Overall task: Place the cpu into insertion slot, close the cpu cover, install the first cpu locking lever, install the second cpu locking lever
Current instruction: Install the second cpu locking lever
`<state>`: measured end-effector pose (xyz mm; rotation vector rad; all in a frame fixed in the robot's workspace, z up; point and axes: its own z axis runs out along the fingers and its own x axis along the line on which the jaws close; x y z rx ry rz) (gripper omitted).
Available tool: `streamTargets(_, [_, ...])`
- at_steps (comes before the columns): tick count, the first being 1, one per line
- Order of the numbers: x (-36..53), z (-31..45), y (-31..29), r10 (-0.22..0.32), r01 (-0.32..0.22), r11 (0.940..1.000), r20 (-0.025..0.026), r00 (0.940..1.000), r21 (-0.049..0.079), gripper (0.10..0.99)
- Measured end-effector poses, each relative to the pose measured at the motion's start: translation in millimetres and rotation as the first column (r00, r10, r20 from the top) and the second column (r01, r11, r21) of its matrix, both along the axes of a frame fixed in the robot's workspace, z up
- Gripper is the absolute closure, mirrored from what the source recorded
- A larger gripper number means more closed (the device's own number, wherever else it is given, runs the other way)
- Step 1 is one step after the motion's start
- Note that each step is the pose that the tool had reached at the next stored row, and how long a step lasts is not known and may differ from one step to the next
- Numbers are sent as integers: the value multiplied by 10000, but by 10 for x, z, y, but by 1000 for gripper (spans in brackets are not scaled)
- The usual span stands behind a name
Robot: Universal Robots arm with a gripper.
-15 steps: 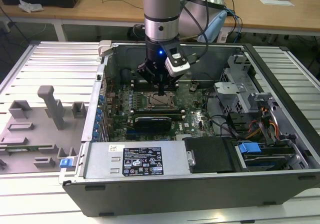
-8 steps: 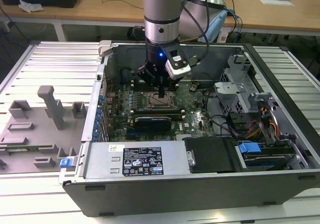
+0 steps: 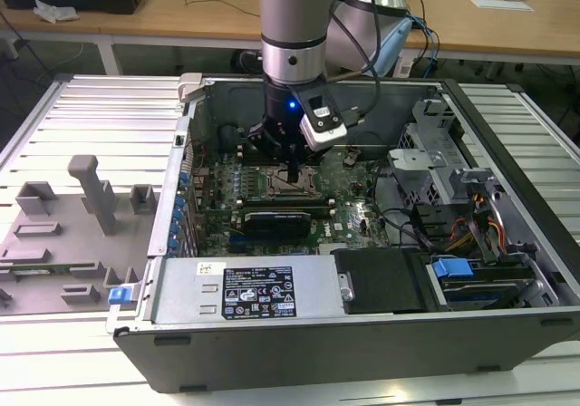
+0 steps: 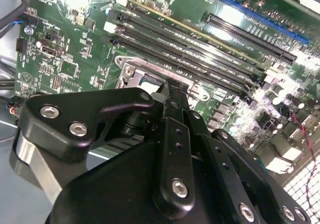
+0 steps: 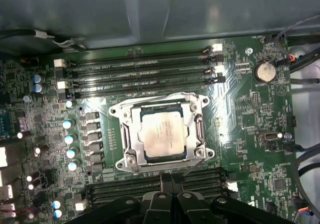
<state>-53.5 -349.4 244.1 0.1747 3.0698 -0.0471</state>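
Note:
The cpu (image 5: 162, 136) lies flat in the insertion slot (image 5: 131, 160), its silver top showing through the cut-out of the cpu cover (image 5: 134, 134). The cover lies down over the chip's edges. Thin wire levers run along the frame's sides; I cannot tell whether they are latched. In both wrist views my gripper (image 5: 172, 176) has its fingers pressed together with nothing between them, and it hovers at the socket's edge beside the memory slots. In the second wrist view the gripper (image 4: 172, 87) hides most of the socket (image 4: 131, 70). In the exterior view the gripper (image 3: 290, 172) reaches down into the open computer case onto the socket (image 3: 276, 185).
Long memory slots (image 5: 140, 69) flank the socket on two sides. A long black card (image 3: 281, 217) lies just in front of it. The power supply (image 3: 245, 288), the drive cage (image 3: 435, 143) and cables (image 3: 476, 229) crowd the case. A grey fixture tray (image 3: 63, 234) sits at the exterior view's left.

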Motion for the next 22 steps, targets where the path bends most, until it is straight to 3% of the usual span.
streamTargets(5, [-79,-28,-48,0,0,9998,0,10000,193,980])
streamTargets(10, [-82,-32,-50,-1,1,9998,1,10000,203,980])
streamTargets(12, [-99,-40,-52,0,0,9997,25,10000,239,980])
streamTargets(16, [-149,-73,-79,0,-2,9986,40,10000,528,980])
streamTargets(18, [-165,-93,-147,-4,1,9976,42,10000,697,980])
streamTargets(19, [-168,-99,-184,-3,-1,9966,43,10000,824,980])
streamTargets(21, [-178,-109,-245,-4,-2,9926,44,10000,1212,980])
streamTargets(22, [-182,-110,-259,-4,-2,9914,43,10000,1311,980])
